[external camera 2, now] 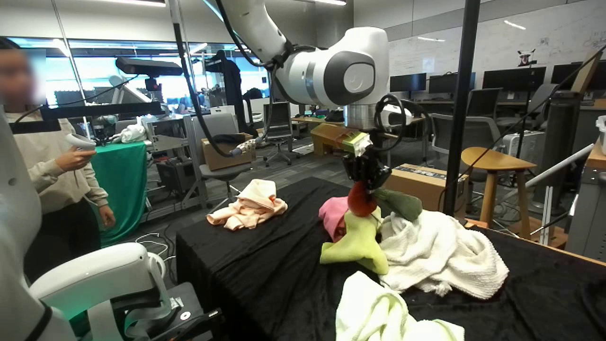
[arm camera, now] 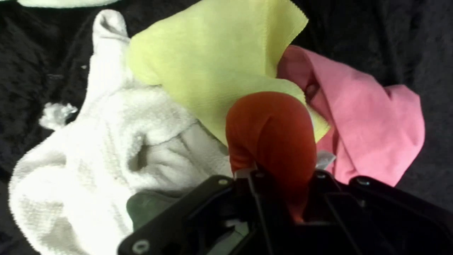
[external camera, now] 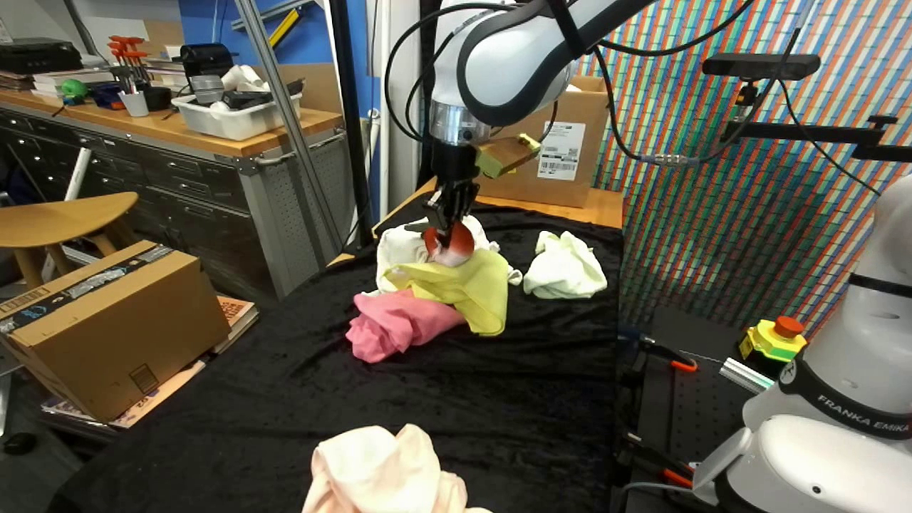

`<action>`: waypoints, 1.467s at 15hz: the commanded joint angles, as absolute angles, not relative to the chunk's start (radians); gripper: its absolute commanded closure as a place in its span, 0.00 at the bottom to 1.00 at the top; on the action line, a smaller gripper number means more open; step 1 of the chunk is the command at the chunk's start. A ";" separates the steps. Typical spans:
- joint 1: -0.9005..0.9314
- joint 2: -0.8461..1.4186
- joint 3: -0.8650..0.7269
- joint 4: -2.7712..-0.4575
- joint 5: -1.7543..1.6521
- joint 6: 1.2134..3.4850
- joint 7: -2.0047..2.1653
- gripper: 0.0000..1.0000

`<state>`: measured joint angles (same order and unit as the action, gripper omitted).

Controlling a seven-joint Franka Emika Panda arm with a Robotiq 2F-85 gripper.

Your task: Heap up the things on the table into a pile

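Over the far half of the black-draped surface (external camera: 541, 399) in an exterior view, my claw (arm camera: 285, 177) pointed down with its jaws narrow about a red cloth (arm camera: 270, 127), holding it pinched. On my feeds I could not tell whether the red cloth touched what lay beneath. A dark green piece (external camera 2: 400, 203) stuck out next to it in an exterior view, above a white towel (external camera 2: 445, 255); whether the green and the red were joined I could not make out.

Laid out as in an exterior view, the white towel was farthest. A yellow cloth (external camera: 470, 285) overlapped its near side and also lay across part of a pink cloth (external camera: 399, 324), crumpled nearer and to the left. To the right, near the towel but apart from it, I had a crumpled pale green cloth (external camera: 565, 267). A peach cloth (external camera: 377, 470) lay well apart from all these, at the near end. Off the surface, a cardboard box (external camera: 117, 328) stood to the left, and a yellow box with a red button (external camera: 773, 342) stood to the right.
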<state>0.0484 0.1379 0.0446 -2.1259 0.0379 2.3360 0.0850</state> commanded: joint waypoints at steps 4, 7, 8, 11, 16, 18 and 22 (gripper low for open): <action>0.100 0.153 0.090 -2.151 0.012 2.386 0.058 0.90; 0.109 0.187 0.091 -2.141 -0.002 2.390 0.072 0.90; 0.110 0.195 0.089 -2.140 -0.002 2.392 0.073 0.90; 0.110 0.229 0.074 -2.134 -0.035 2.420 0.097 0.90; 0.107 0.270 0.040 -2.131 -0.081 2.453 0.134 0.89; 0.107 0.270 0.035 -2.135 -0.080 2.455 0.137 0.58; 0.099 0.231 0.044 -2.158 -0.051 2.451 0.112 0.36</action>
